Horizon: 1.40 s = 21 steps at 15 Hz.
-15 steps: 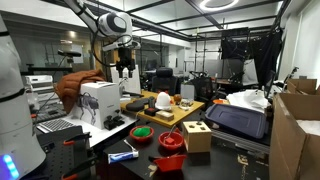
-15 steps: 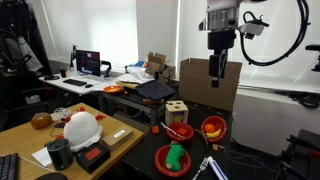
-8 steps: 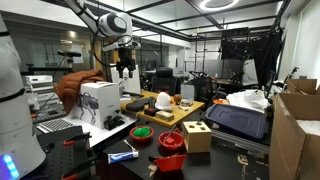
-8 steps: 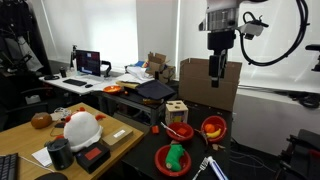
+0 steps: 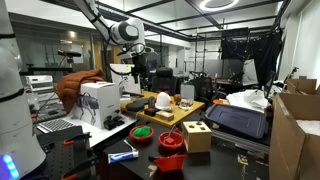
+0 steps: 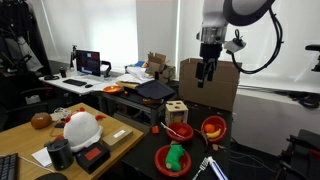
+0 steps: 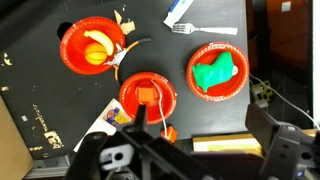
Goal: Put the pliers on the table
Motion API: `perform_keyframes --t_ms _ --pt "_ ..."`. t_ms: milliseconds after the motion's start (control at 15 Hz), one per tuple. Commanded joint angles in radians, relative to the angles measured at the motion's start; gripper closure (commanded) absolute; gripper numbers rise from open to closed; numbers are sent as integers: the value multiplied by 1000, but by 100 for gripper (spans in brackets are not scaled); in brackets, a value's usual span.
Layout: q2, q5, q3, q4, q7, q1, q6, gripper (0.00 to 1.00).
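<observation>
The pliers (image 7: 130,52), dark-handled, are seen in the wrist view lying at the rim of a red bowl (image 7: 72,62) on the black tabletop (image 7: 40,95). The hand (image 6: 205,74) is held high above, well apart from them, its fingers spread and nothing grasped.

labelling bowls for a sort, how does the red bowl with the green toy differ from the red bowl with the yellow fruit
Contents: the red bowl with the green toy holds one green piece, while the red bowl with the yellow fruit holds yellow and orange pieces. In the wrist view the green-toy bowl lies to the right, near a white fork; the fruit bowl lies to the left. Both are round, red and upright on the black table.
</observation>
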Motion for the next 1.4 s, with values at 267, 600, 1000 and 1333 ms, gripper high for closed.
perform_keyframes --t_ms 267,600,1000,1333 --pt "335 30 -59 203 112 3 161 0" --pt "456 169 -52 254 124 -10 204 0" --pt "554 385 -40 183 168 -27 356 0" --pt "585 526 -55 53 273 -23 493 0"
